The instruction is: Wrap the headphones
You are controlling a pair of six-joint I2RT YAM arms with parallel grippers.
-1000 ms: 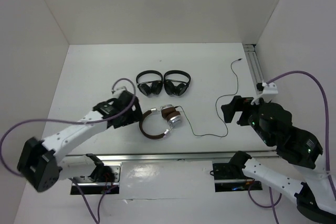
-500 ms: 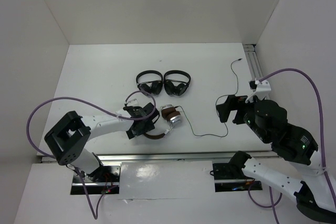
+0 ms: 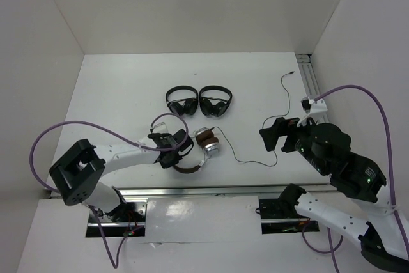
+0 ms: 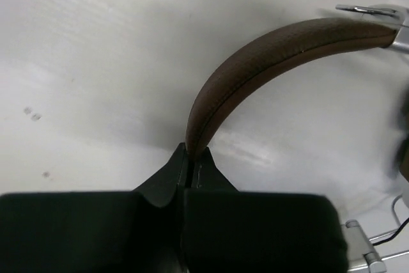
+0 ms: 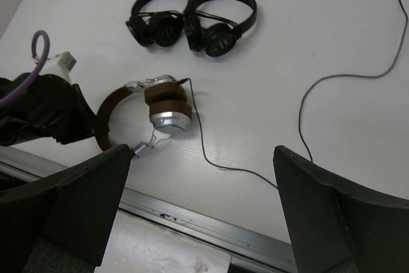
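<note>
The over-ear headphones with a brown padded headband and silver-and-brown earcups (image 3: 208,142) lie flat on the white table (image 3: 115,87), near its front edge and a little left of centre. The two earcups are stacked close together at the right end of the band. The brown headband (image 4: 268,62) curves away to the left, where the left gripper (image 3: 178,151) meets it. In the left wrist view the black fingers (image 4: 166,180) are pressed together with the band pinched in the narrow slot between them.

The long thin black cable (image 3: 255,164) leaves the earcups and runs loosely to the right along the table. It then bends back toward the far right corner and ends in a small plug close to a metal rail (image 3: 310,75) at the table's right edge. It lies spread out, not coiled.

The right gripper (image 3: 273,133) hangs above the bend of the cable, well apart from the earcups. Its fingers (image 5: 77,202) are spread wide with nothing between them.

Behind the brown set, two smaller all-black folded headphones (image 3: 181,102) sit side by side, touching each other. A silver metal rail (image 3: 223,190) runs along the near edge of the table.
</note>
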